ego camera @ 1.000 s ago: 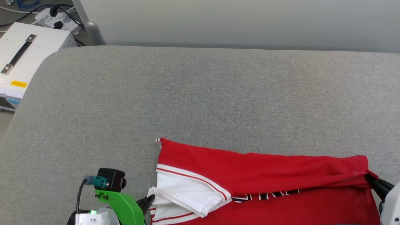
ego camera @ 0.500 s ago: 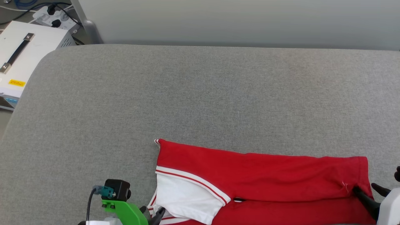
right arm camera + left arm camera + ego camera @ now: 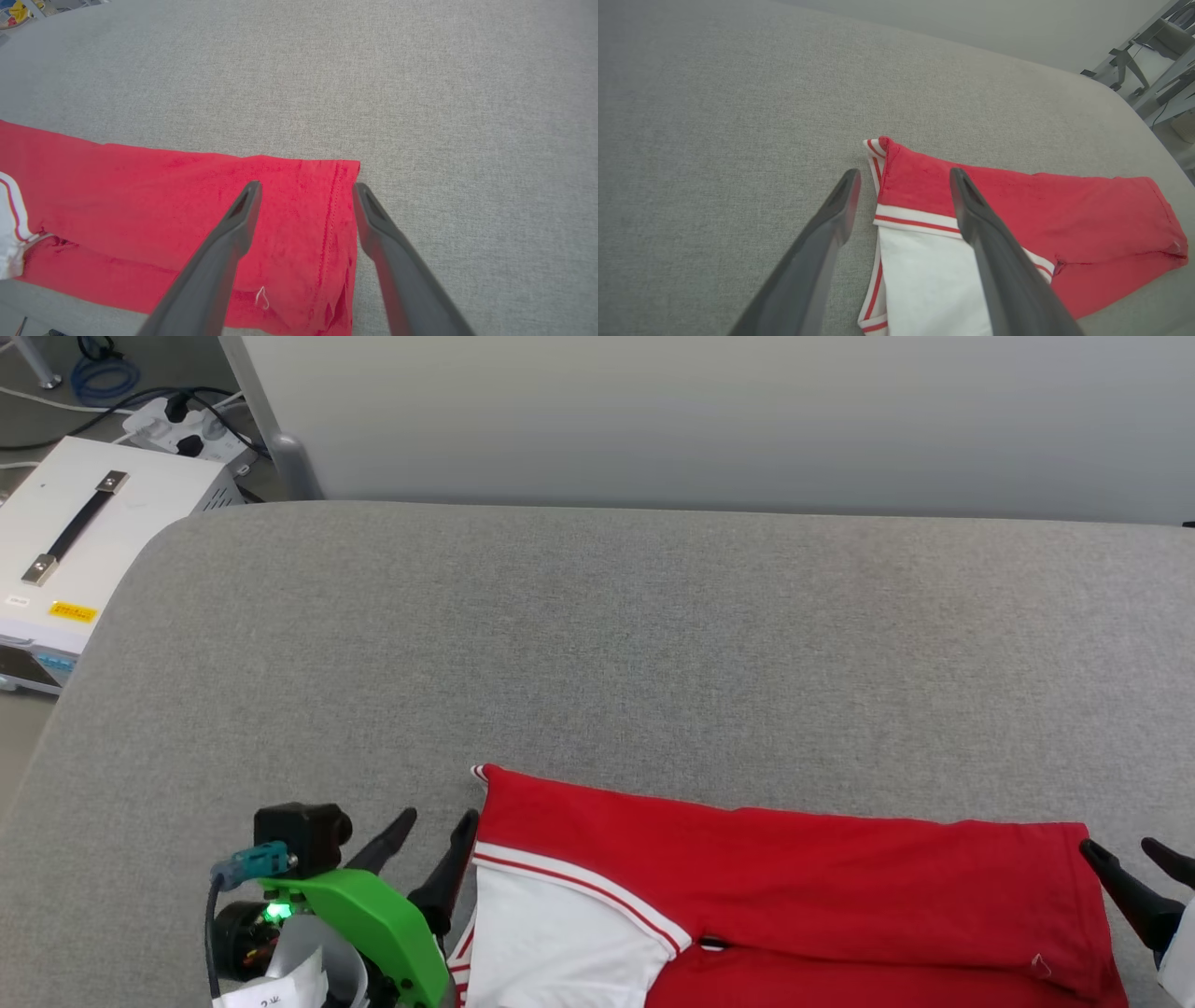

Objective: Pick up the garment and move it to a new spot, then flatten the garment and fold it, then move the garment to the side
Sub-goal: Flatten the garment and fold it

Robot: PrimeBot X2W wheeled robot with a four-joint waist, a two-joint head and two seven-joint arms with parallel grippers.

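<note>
The garment [image 3: 794,887], a red T-shirt with a white sleeve and striped trim, lies folded lengthwise and flat on the grey cushioned surface [image 3: 597,644] near its front edge. My left gripper [image 3: 437,829] stands open beside the garment's left end, with one finger over the white sleeve [image 3: 924,275] in the left wrist view. At the right end my right gripper [image 3: 1125,857] is open too, its fingers straddling the red stitched hem [image 3: 334,210] from above. Neither gripper holds any cloth.
A white box [image 3: 84,541] with a black handle sits off the surface at the far left, beside a power strip [image 3: 187,429] and cables on the floor. A pale wall panel [image 3: 709,420] runs behind the surface. Bare grey surface stretches beyond the garment.
Both grippers opened and let go of the garment's ends, which now lie flat. The folded top layer dropped onto the lower one, hiding the black lettering. The camera tilted slightly.
</note>
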